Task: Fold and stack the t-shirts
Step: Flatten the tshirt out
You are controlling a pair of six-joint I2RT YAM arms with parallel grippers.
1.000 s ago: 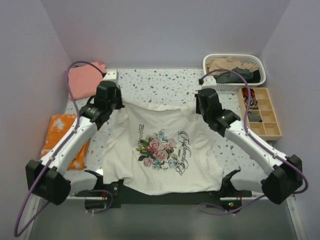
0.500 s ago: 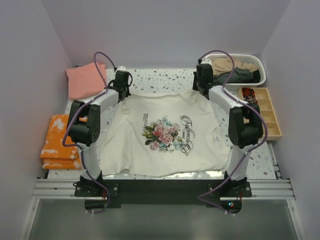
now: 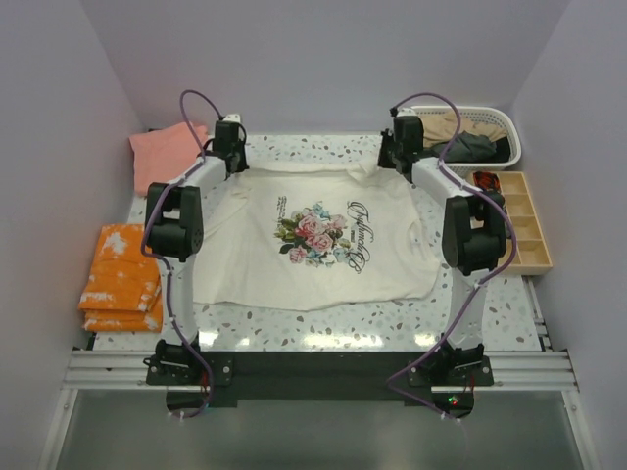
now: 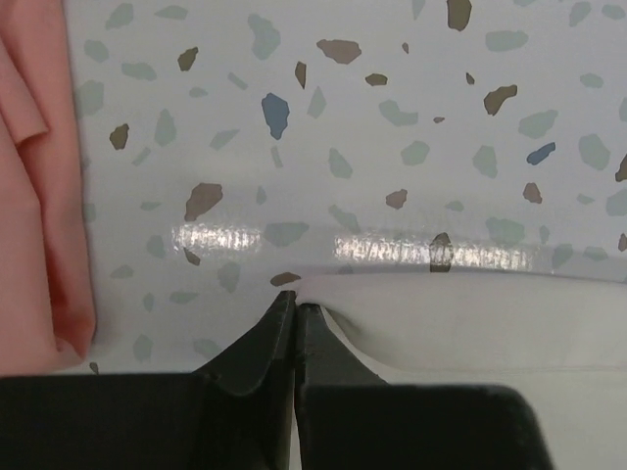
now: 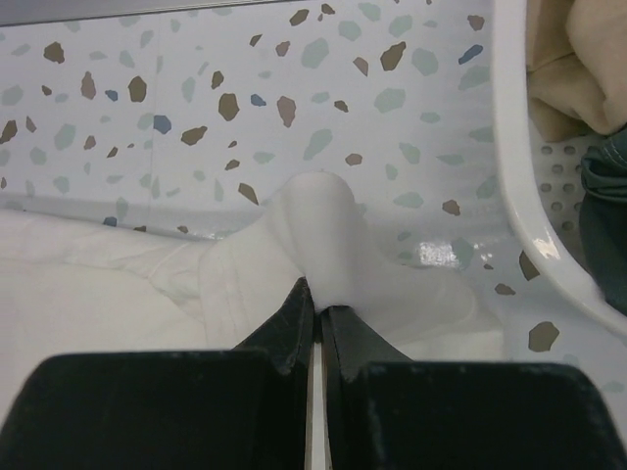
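Note:
The cream t-shirt [image 3: 313, 245] with the rose print and black script lies spread flat, print up, in the middle of the table. My left gripper [image 3: 233, 162] is shut on its far left hem corner. My right gripper [image 3: 402, 162] is shut on its far right shoulder, where the cloth [image 5: 323, 235] bunches up above the fingertips. A salmon-pink t-shirt [image 3: 167, 152] lies at the far left, also in the left wrist view [image 4: 39, 196]. Tan [image 3: 451, 125] and dark grey [image 3: 470, 147] shirts lie in the white basket [image 3: 460, 168].
The basket rim [image 5: 529, 196] is close to the right of my right gripper. A folded orange cloth stack [image 3: 120, 279] lies at the left edge. A wooden compartment box [image 3: 511, 220] stands at the right edge.
Both arms have stretched toward the far side, pulling the cream shirt away from the near edge and flattening it. The shirt now lies further back on the table.

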